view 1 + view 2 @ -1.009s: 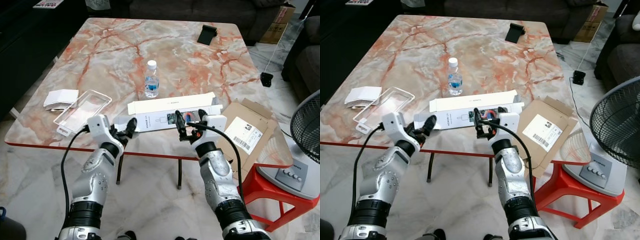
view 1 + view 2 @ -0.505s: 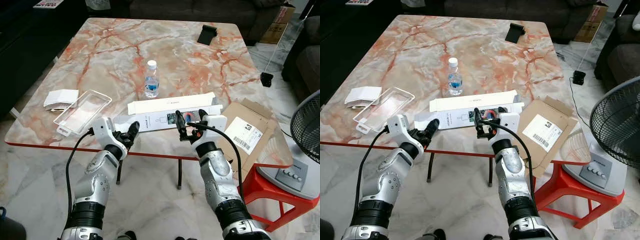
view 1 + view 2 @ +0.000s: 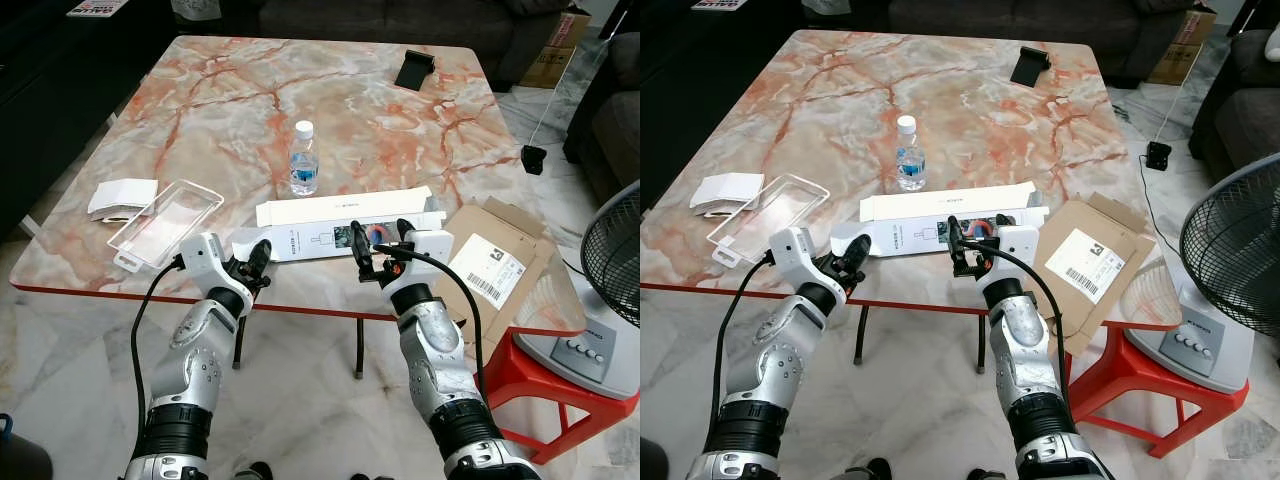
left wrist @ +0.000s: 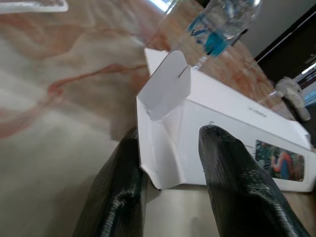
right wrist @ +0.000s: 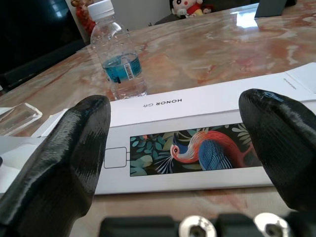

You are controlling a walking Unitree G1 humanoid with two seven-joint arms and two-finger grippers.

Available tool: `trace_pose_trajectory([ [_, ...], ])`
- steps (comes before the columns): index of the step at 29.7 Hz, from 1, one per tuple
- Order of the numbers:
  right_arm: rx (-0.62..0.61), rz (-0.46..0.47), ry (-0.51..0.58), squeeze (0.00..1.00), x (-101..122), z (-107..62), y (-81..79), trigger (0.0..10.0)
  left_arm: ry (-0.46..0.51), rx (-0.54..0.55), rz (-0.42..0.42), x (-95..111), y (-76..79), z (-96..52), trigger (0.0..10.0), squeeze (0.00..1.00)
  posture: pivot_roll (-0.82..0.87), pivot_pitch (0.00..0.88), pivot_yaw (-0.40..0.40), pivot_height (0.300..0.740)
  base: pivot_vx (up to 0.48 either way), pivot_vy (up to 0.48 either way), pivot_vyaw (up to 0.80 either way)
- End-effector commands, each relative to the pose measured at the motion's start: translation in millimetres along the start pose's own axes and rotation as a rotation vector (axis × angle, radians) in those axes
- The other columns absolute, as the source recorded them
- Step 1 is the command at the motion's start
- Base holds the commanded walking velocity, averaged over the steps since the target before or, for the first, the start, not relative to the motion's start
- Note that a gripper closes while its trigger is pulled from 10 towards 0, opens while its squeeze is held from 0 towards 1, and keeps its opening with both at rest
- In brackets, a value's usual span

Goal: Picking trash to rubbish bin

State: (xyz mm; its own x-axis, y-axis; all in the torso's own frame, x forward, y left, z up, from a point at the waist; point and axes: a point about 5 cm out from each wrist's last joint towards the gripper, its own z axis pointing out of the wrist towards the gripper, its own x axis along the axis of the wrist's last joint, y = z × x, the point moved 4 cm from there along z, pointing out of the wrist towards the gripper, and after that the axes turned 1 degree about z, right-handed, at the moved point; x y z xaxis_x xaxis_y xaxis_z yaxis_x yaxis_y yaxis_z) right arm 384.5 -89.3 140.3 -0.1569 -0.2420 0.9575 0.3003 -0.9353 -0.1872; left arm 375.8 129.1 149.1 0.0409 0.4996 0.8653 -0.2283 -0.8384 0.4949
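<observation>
A long white box [image 3: 340, 228] with a bird picture on its side lies near the table's front edge. My left gripper [image 3: 253, 262] is at the box's left end, where a flap stands open. In the left wrist view its fingers [image 4: 118, 197] are open and straddle that end corner of the box [image 4: 212, 128]. My right gripper [image 3: 378, 250] is open in front of the box's right part, its two fingertips [image 5: 54, 163] spread wide before the bird picture [image 5: 197, 150]. A small water bottle [image 3: 303, 158] stands just behind the box.
A clear plastic tray [image 3: 165, 222] and a folded white paper [image 3: 122, 196] lie at the table's left edge. Flat brown cardboard [image 3: 495, 262] overhangs the right corner. A black stand [image 3: 414, 68] lies far back. A fan [image 3: 612, 280] and a red stool [image 3: 530, 380] stand at the right.
My left gripper has shifted slightly and now sits around the box's left end. The right arm and the box have not moved.
</observation>
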Motion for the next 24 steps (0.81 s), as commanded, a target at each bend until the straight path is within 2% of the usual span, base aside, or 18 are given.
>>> trace_pose_trajectory([
  [1,-0.008,0.002,-0.003,0.0,-2,-2.2,1.9,10.0,0.02,-0.014,0.008,4,3.4,-2.3,0.0,0.0,0.06,0.164,-0.021,0.74,0.0,0.0,0.0],
  [14,-0.006,0.006,0.003,0.0,-1,-1.4,-0.1,10.0,0.069,-0.031,0.011,7,14.5,-10.0,0.0,0.0,0.06,0.143,-0.019,0.74,0.0,0.0,0.0],
  [17,-0.01,0.004,0.016,0.0,2,-0.3,1.2,10.0,0.127,-0.069,0.063,20,27.6,-9.1,0.0,0.0,0.06,0.133,-0.019,0.74,0.0,0.0,0.0],
  [23,-0.015,0.006,0.036,0.0,7,1.4,2.6,10.0,0.178,-0.075,0.112,30,38.9,-6.1,0.0,0.0,0.07,0.12,-0.019,0.74,0.0,0.0,0.0],
  [24,-0.021,0.004,0.047,0.0,10,2.6,4.3,10.0,0.191,-0.099,0.162,33,47.0,-5.8,2.6,0.0,0.06,0.117,-0.017,0.74,0.0,0.0,0.0],
])
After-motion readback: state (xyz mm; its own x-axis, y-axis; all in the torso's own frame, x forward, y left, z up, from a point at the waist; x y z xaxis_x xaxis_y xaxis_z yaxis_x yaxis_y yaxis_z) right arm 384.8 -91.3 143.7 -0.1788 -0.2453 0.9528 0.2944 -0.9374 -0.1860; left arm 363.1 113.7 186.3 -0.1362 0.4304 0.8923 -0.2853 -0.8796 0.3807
